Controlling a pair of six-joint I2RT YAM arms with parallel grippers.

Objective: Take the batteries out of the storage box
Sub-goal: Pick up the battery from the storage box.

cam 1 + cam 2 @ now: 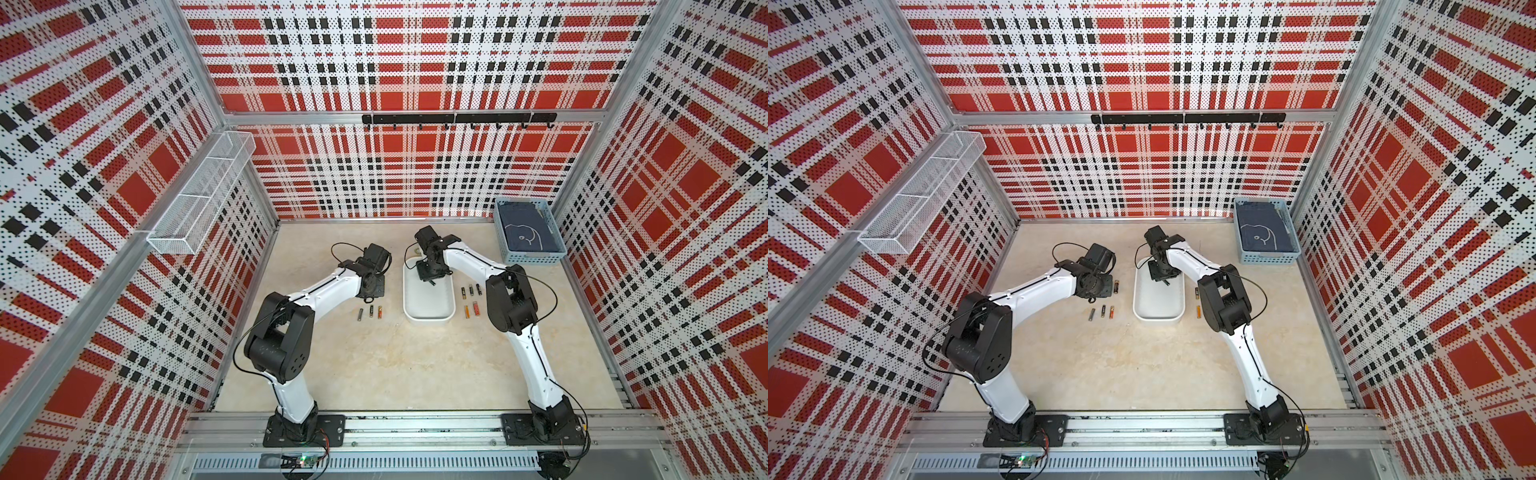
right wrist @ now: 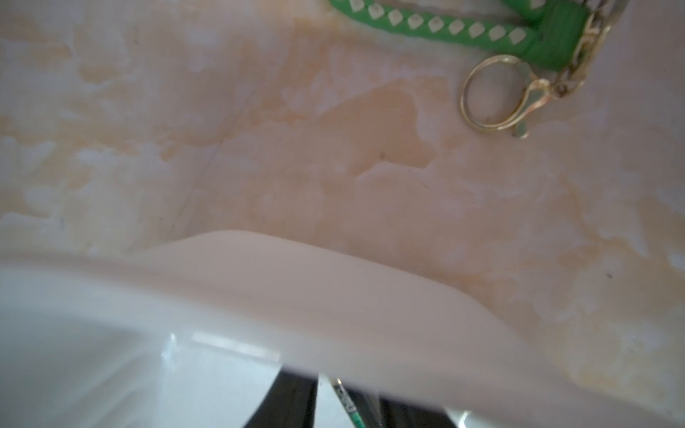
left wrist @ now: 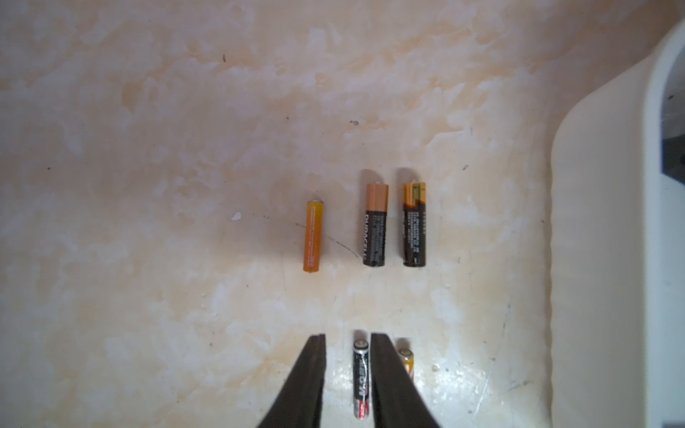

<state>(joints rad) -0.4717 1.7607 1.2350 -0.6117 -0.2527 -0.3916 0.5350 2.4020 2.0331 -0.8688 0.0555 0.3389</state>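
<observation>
The wrist views show the fingers: the left gripper (image 3: pixel 348 337) holds them apart astride a black cell (image 3: pixel 361 378) lying on the desk (image 3: pixel 148 185). The right gripper (image 2: pixel 346 387) flanks a slim green-marked cell (image 2: pixel 348 402), though blur hides whether it is gripped. Both top views place that gripper in the far end of the white, smooth, low-walled storage box (image 1: pixel 428 305), nearer the mottled beige desk's far edge, with loose batteries (image 1: pixel 371 311) rowed at both sides and red-black-white plaid walls (image 1: pixel 415 83) around.
</observation>
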